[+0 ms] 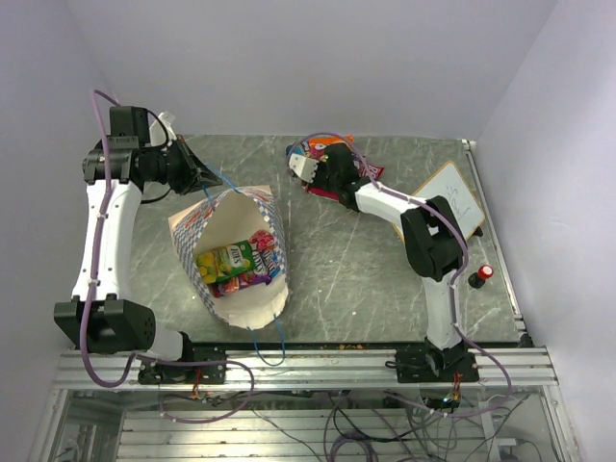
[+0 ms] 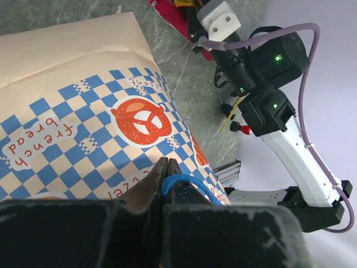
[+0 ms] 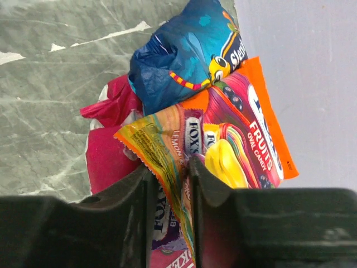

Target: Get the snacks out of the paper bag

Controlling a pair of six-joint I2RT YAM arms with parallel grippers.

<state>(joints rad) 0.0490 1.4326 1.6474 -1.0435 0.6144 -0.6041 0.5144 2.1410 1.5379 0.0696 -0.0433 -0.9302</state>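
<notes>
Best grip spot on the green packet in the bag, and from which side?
Pinch the green packet by its exposed near edge, coming in through the mouth of the paper bag, which opens toward the arm bases; it looks uppermost among the other snacks.

A grey-green stone-look tabletop (image 1: 366, 279), streaked with pale scratches, fills the middle of the top view. Plain white walls close it in on three sides: a back wall (image 1: 318, 67) along the far edge, a left wall (image 1: 38, 115) and a right wall (image 1: 568, 192). A ribbed metal rail (image 1: 318, 368) runs along the near edge, with loose cables (image 1: 366, 423) hanging below it. A small whiteboard (image 1: 452, 197) lies at the right edge. The light is soft and even.
</notes>
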